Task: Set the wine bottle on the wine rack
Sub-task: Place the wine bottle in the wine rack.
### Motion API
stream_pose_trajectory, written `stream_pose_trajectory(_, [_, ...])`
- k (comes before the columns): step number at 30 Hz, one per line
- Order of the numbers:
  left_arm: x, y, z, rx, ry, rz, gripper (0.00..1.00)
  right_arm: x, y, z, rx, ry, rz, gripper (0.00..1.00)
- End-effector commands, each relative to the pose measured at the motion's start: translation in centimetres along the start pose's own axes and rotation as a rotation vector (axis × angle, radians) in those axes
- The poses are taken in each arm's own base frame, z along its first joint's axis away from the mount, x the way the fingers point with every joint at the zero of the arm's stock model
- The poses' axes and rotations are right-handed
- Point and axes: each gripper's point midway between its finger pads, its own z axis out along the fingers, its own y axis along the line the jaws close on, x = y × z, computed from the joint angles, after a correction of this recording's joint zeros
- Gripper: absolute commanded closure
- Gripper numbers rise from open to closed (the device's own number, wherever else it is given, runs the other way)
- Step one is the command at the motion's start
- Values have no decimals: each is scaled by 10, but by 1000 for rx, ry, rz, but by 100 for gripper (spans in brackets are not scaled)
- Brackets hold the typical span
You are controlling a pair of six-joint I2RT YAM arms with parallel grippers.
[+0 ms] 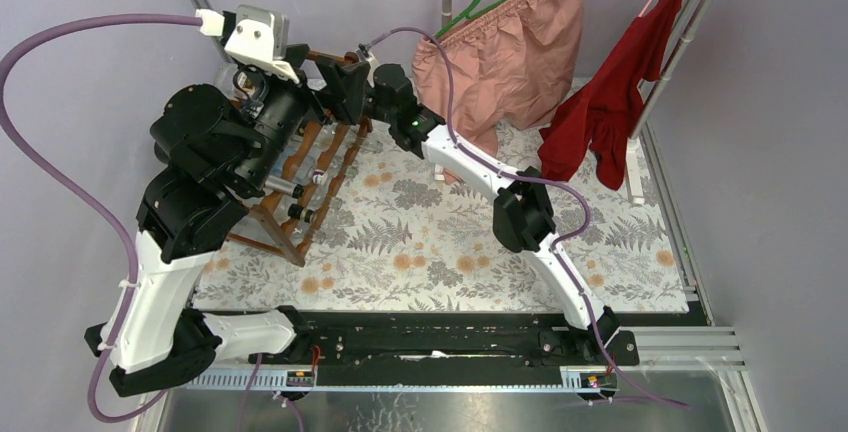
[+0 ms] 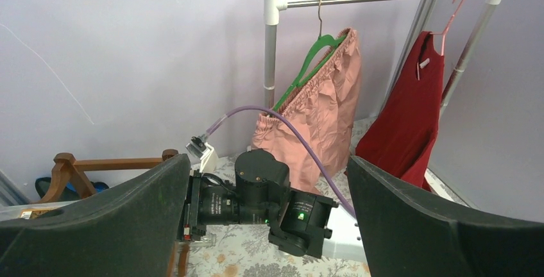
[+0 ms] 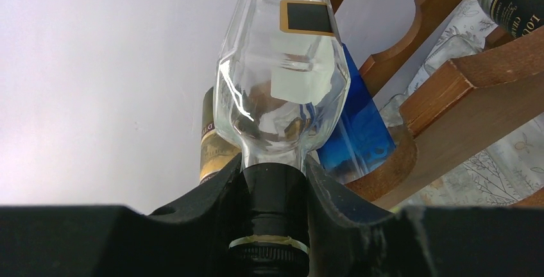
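Seen from above, a reddish-brown wine rack (image 1: 330,157) stands at the back left of a table covered with a floral cloth (image 1: 450,242), close to the lilac left wall. Both arms crowd around it.

The right gripper (image 3: 274,190) is closed tight on the black-capped neck of the wine bottle (image 3: 282,91), a clear glass one with a gold-edged label. In the right wrist view the bottle's body rises away from the fingers at the rack's scalloped rail (image 3: 462,91). A blue bottle (image 3: 359,129) lies just behind it and a dark bottle with a gold label (image 3: 212,142) sits to its left. Whether the clear bottle touches either one, or rests on a rail, cannot be told.

The left gripper (image 2: 269,165) has its jaws spread wide and holds nothing. It sits up above the rack, and its camera looks between its fingers at the right arm's wrist, which is near but apart.

To the right of the rack, bare cloth runs to the table's right edge. At the back right, a pink garment (image 1: 510,42) and a red garment (image 1: 615,102) hang from a metal rail and reach down close to the cloth.
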Motion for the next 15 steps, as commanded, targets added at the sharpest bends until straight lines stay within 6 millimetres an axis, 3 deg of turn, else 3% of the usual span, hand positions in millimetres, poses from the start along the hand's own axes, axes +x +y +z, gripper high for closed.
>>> stream_pose_trajectory(1, [-1,5,-5,-17,-13,4,1,-29,98,-11,-259,-128,-131,92])
stream_pose_trajectory(6, [13,15,-10,-62,12,20,1,-24,83,-7,-225,-114,-120,73])
stream_pose_trajectory(15, [30,13,8,-93,103,59,1,-20,80,-9,-210,-97,-158,55])
